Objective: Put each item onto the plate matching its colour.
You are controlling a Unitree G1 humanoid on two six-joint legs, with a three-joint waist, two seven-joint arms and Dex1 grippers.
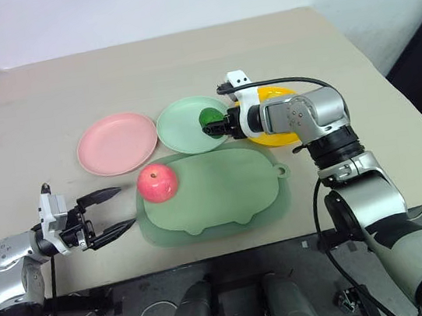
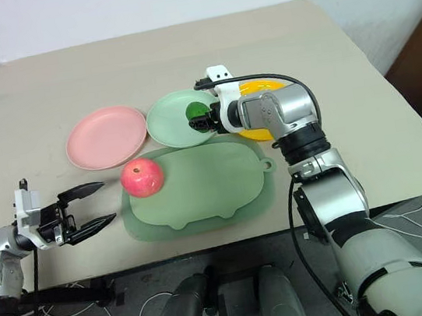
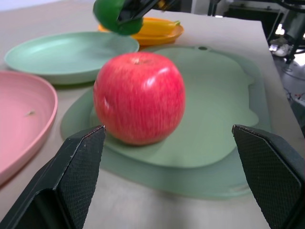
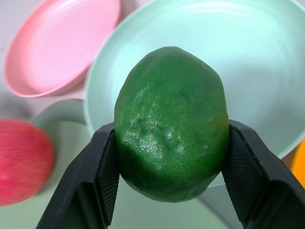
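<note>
Currently, my right gripper point(image 4: 169, 152) has its two black fingers closed against the sides of the small dark green oval toy fruit point(image 4: 170, 126), which is gripped and carried clear of any surface. It is positioned above the round shallow pale mint green plastic plate point(image 1: 191, 126), over the part of the plate nearest the yellow-orange round plastic plate point(image 1: 277, 136). My right arm partly covers the yellow-orange plate, and a curved yellow toy banana point(image 3: 159, 23) lies on it.

My left gripper point(image 1: 112, 213) stands with its jaws spread wide and grips nothing. It is positioned near the front edge of the beige table point(image 1: 143, 65), level and aimed at the red-pink toy apple point(image 1: 157, 182), with a clear gap between fingertips and fruit.

The apple sits upright on the far-left corner of the large sage-green flat mat point(image 1: 224, 195), just beside the mat's edge. The mat's loop tab points to the right.

The round shallow pink plastic plate point(image 1: 117, 144) lies just beside the mint green plate on its left, with nothing on it. All three plates sit in a row behind the mat.
</note>
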